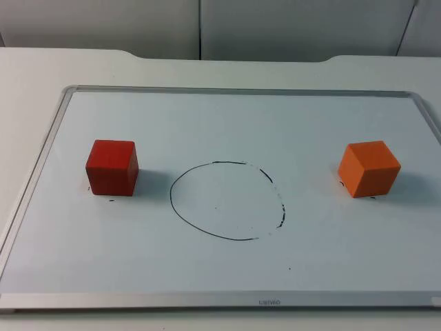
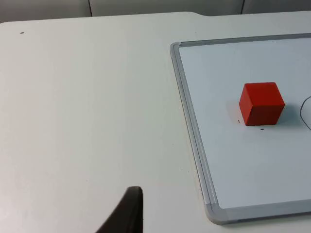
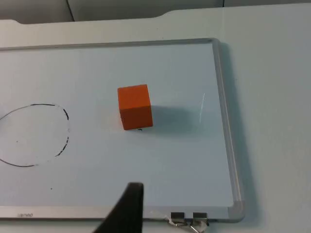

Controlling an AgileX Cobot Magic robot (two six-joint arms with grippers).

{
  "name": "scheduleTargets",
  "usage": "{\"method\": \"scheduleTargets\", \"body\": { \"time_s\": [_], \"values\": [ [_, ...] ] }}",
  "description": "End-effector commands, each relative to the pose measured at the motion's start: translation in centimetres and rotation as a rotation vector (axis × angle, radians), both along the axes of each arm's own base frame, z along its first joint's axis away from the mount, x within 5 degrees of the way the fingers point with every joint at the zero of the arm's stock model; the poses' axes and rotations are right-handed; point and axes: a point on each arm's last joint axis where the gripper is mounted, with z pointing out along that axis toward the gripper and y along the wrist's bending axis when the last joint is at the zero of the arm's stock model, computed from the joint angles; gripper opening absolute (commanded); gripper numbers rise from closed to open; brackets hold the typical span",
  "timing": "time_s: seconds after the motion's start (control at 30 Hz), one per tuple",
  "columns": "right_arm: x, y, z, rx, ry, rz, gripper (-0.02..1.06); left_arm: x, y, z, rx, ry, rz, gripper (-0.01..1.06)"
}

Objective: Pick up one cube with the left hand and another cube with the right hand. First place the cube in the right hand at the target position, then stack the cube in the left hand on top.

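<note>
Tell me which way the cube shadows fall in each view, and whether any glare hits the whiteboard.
Top view: the red cube and the orange cube each cast a soft shadow to the picture's right on the whiteboard; no strong glare. Left wrist view: only a faint shadow by the red cube. Right wrist view: the orange cube casts a soft shadow, with a thin bright streak beyond it.

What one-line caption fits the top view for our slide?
A red cube and an orange cube flank a hand-drawn circle on a whiteboard, both untouched.
</note>
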Motion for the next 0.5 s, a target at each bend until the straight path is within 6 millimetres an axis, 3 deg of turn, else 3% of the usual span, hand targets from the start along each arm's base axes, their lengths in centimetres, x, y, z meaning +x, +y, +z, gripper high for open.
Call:
{"method": "scheduleTargets", "body": {
  "time_s": [0.0, 0.3, 0.47],
  "values": [
    [-0.2, 0.0, 0.6, 0.004, -0.039, -0.006, 1.05, 0.0, -0.1, 0.0, -0.014, -0.009, 0.000, 1.05],
    [2.5, 0.3, 3.2, -0.001, 0.044, 0.025, 1.05, 0.0, -0.1, 0.0, -0.014, -0.009, 0.000, 1.05],
    [5.7, 0.4, 5.7, -0.004, 0.128, 0.047, 1.05, 0.0, -0.1, 0.0, -0.014, -0.009, 0.000, 1.05]
  ]
}}
